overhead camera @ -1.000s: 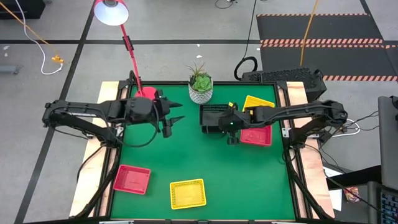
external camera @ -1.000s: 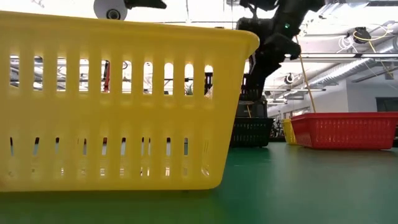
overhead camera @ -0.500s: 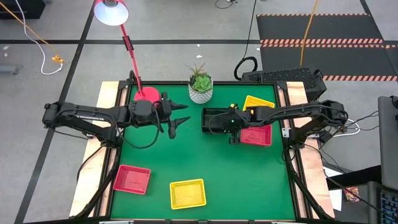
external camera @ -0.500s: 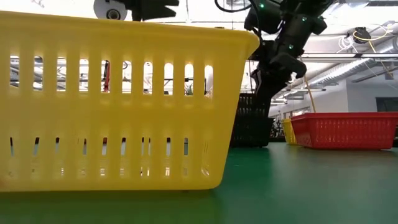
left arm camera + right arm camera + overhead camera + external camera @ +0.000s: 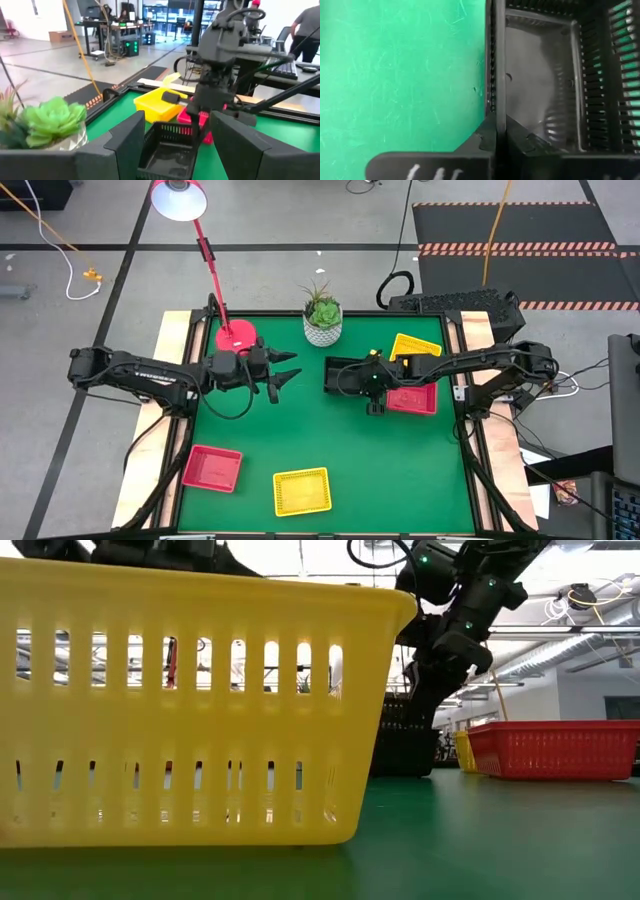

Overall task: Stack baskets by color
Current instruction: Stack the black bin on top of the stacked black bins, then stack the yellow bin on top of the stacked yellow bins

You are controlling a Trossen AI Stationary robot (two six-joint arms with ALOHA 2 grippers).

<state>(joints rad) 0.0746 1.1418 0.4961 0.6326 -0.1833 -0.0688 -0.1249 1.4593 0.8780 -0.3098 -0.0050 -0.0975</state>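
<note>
Black slotted plastic, the black basket (image 5: 347,373) sits mid-table, its near wall pinched by the clenched right gripper (image 5: 496,131). Bare green mat (image 5: 330,435) lies open around it. The left gripper (image 5: 287,367) hovers nearby, fingers spread, holding nothing.

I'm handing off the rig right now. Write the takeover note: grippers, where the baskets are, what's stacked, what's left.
Right gripper: shut on the rim of the black basket, mid-table near the plant pot.
Left gripper: open, holding nothing, pointing at that black basket.
Baskets: yellow one and red one at the right side beside the black; red one and yellow one alone at the near edge.
Done: cannot tell how many baskets each right-side pile holds.
Left: move the two near-edge baskets onto their matching colors.
</note>
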